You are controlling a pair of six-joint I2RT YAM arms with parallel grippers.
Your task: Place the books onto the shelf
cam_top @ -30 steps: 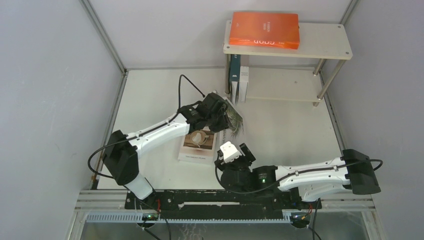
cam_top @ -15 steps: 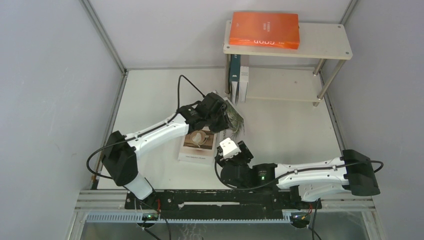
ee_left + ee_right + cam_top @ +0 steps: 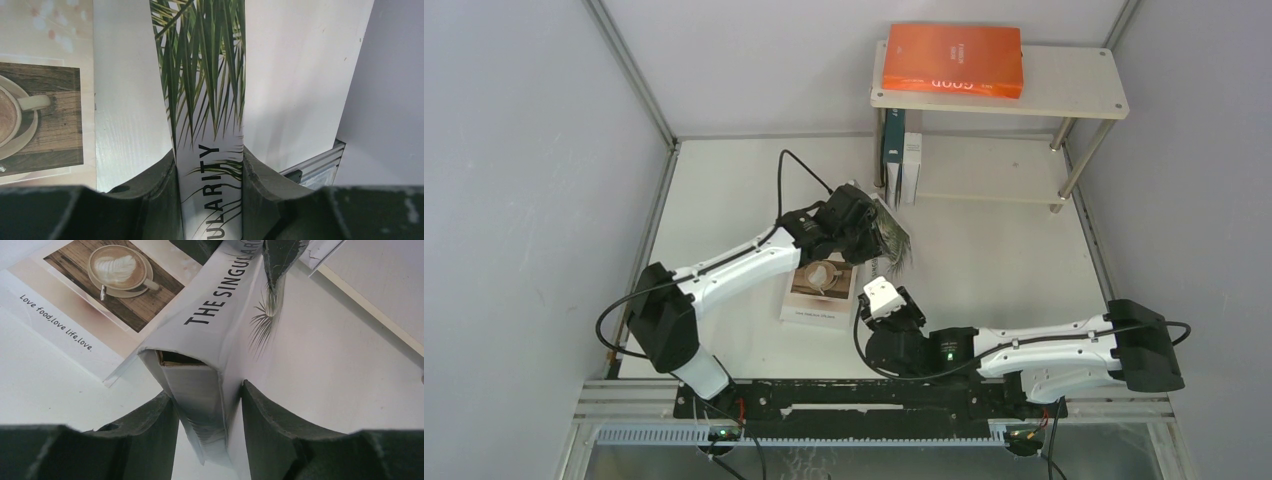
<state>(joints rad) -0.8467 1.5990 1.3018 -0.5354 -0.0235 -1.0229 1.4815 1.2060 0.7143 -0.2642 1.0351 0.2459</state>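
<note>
The left pincer [image 3: 209, 155] is holding the palm-leaf book [image 3: 205, 75] on edge, a finger pressed flat on each cover, tilted well above the bench [image 3: 984, 260] and right beside the coffee-cup book [image 3: 817, 292], which is lying flat. The right pincer [image 3: 206, 395] is bracketing the book's near end. Its fingers are sitting tight on both sides, but I cannot tell whether they are actually clamping or just flanking.

This one looks light and thin, with glossy covers that could be slippery. From the right wrist the end looks hollow, like a card shell, so a hard squeeze would probably dent it. The best hold looks like flat on both covers, close to the spine.

The left arm is stretching forward and inward from its base, elbow bent, wrist turned toward the right. The right arm is lying low across the near bench, forearm running leftward, wrist tipped up at the book.

On the shelf [image 3: 1074, 95], the orange book [image 3: 952, 58] is lying flat on top, and the teal book [image 3: 891, 150] and grey-white book [image 3: 912, 158] are standing at the lower left.
</note>
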